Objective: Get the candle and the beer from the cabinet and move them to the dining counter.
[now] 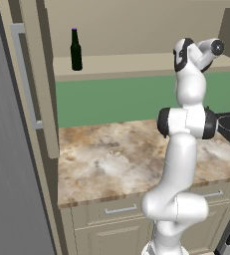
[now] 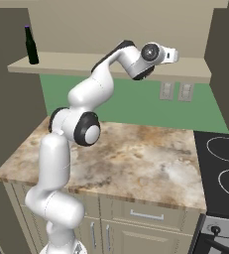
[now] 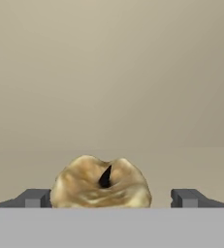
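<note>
A marbled stone worktop (image 2: 136, 158) sits against a green wall (image 1: 116, 99); at three o'clock, a black stovetop (image 2: 222, 173); drawers (image 2: 145, 214) below; perhaps two wall outlets (image 2: 175, 91).

Glossy dark glass beer (image 1: 76, 51); lumpy waxy tan-gold candle (image 3: 101, 185); polished marbled stone worktop (image 1: 106, 159); matt beige cabinet (image 1: 136, 22); matt grey tool (image 3: 111, 198) fingers.

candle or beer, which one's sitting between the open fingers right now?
The candle: the squat tan-gold stub with a dark wick sits between the gripper fingertips. The beer, the tall dark bottle, stands far off on the cabinet shelf.
</note>
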